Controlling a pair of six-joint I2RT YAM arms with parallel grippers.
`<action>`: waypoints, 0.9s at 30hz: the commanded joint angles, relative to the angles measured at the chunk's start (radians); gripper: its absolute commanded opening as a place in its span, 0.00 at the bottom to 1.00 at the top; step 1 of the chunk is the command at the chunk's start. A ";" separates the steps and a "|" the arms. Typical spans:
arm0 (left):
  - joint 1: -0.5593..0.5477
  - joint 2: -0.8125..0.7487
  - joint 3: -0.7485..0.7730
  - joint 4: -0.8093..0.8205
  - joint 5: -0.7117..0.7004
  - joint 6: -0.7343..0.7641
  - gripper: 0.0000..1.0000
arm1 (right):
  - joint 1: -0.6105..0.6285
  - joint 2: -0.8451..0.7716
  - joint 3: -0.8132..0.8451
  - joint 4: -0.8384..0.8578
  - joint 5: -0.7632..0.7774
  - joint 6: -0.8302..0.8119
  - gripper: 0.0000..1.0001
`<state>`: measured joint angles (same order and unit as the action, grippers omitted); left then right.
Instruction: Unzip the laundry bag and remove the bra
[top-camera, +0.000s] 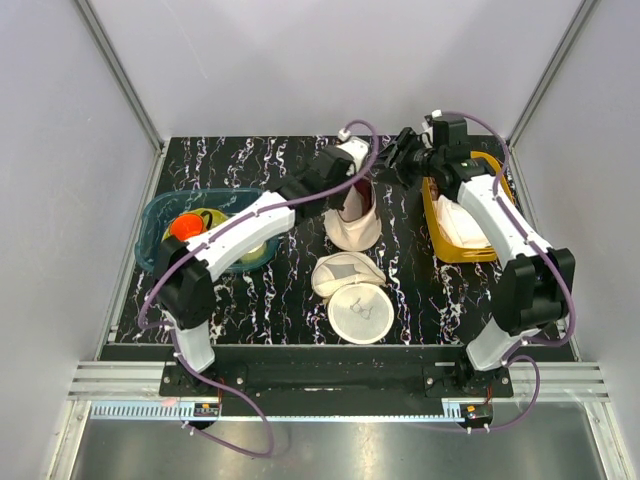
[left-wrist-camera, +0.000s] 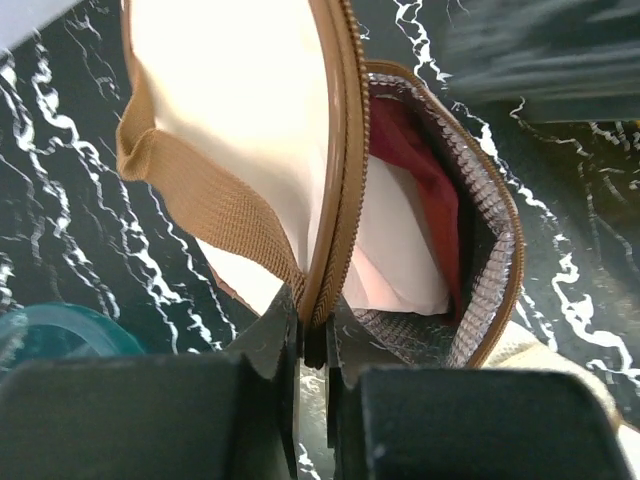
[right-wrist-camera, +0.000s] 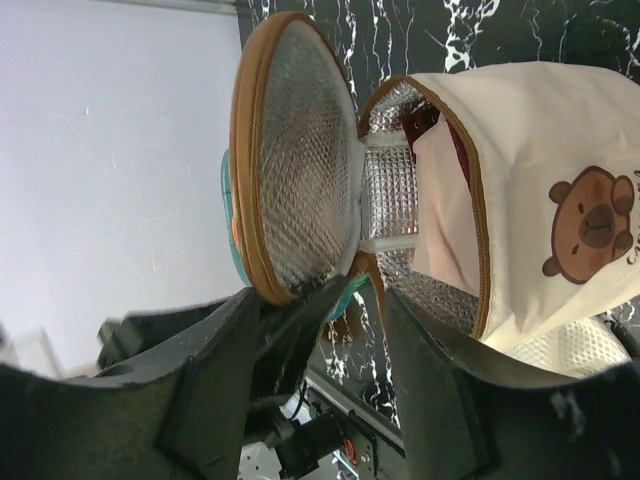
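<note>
Left tool (left-wrist-camera: 314, 335) is clamped shut on the brown zipper rim of the laundry bag (left-wrist-camera: 240, 110), lid unzipped, rear-centre of the tabletop (top-camera: 420, 290). Right tool (right-wrist-camera: 350, 310) is open, facing the mouth. The pale bra (left-wrist-camera: 400, 260) lies inside, directly ahead of it.

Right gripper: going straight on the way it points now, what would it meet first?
Most likely the laundry bag, at the brown-rimmed edge of its opened flap, which lies right ahead between the open fingers of the right gripper. Exact depth is unclear.
</note>
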<state>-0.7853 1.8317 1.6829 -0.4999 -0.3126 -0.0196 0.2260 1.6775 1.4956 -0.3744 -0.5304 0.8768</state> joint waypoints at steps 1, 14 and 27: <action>0.110 -0.133 -0.043 0.124 0.196 -0.209 0.00 | -0.011 -0.076 0.026 -0.034 0.043 -0.058 0.56; 0.210 -0.180 -0.124 0.271 0.457 -0.393 0.00 | 0.108 0.044 0.199 -0.198 0.124 -0.203 0.52; 0.208 -0.209 -0.209 0.327 0.507 -0.425 0.00 | 0.147 0.192 0.154 -0.241 0.171 -0.202 0.67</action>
<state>-0.5758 1.6814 1.4937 -0.2527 0.1421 -0.4168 0.3641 1.8400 1.6798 -0.5819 -0.3923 0.6819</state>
